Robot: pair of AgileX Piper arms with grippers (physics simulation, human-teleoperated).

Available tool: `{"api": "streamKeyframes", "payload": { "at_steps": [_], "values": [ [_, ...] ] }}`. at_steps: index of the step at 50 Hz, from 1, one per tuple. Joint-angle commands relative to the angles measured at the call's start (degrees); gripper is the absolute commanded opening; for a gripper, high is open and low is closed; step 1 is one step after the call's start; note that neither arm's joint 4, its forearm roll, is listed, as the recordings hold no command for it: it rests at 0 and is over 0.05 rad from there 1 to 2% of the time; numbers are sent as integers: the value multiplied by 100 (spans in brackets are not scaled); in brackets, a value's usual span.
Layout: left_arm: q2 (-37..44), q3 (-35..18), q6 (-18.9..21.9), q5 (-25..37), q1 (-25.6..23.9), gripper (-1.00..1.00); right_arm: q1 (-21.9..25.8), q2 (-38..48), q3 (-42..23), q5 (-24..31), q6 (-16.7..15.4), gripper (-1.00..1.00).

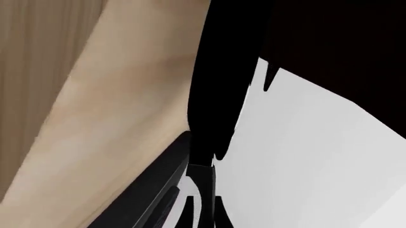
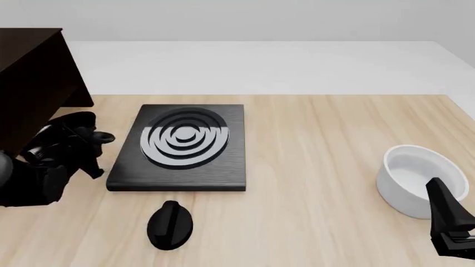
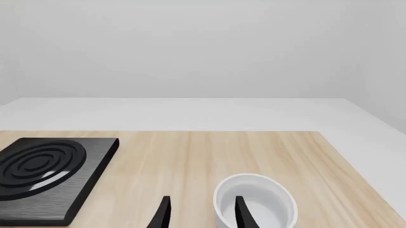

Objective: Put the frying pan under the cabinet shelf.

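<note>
The dark brown cabinet shelf (image 2: 30, 83) stands at the table's far left. My left gripper (image 2: 88, 146) sits right beside its lower corner. In the left wrist view its fingers (image 1: 190, 209) are close together, and a long black shape, the frying pan (image 1: 216, 71) seen edge-on, rises from between them toward the dark cabinet shelf (image 1: 343, 38). In the front view the arm and the cabinet hide the pan. My right gripper (image 2: 449, 222) hangs open and holds nothing at the near right. It is just on the near side of the white bowl.
A flat black stove plate (image 2: 186, 144) with grey rings lies right of my left arm. A small black knob (image 2: 171, 225) sits in front of it. The white bowl (image 2: 415, 178) stands at the right, also seen as the bowl (image 3: 257, 199) beyond my open right fingers.
</note>
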Motion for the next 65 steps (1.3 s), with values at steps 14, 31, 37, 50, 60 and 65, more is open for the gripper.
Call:
{"api": "streamKeyframes", "payload": {
  "at_steps": [14, 31, 37, 50, 60, 65],
  "values": [
    [822, -187, 310, 119, 741, -100, 0, 0, 0, 0, 0, 100],
    [1365, -682, 1066, 23, 1235, -100, 0, 0, 0, 0, 0, 100],
    [1532, -800, 1292, -1, 1358, -100, 0, 0, 0, 0, 0, 100],
    [1697, -983, 2090, 108, 1843, -100, 0, 0, 0, 0, 0, 100],
    [1797, -1010, 2486, 1, 2273, -100, 0, 0, 0, 0, 0, 100],
    [1934, -1061, 2506, -60, 2341, -100, 0, 0, 0, 0, 0, 100]
  ]
}}
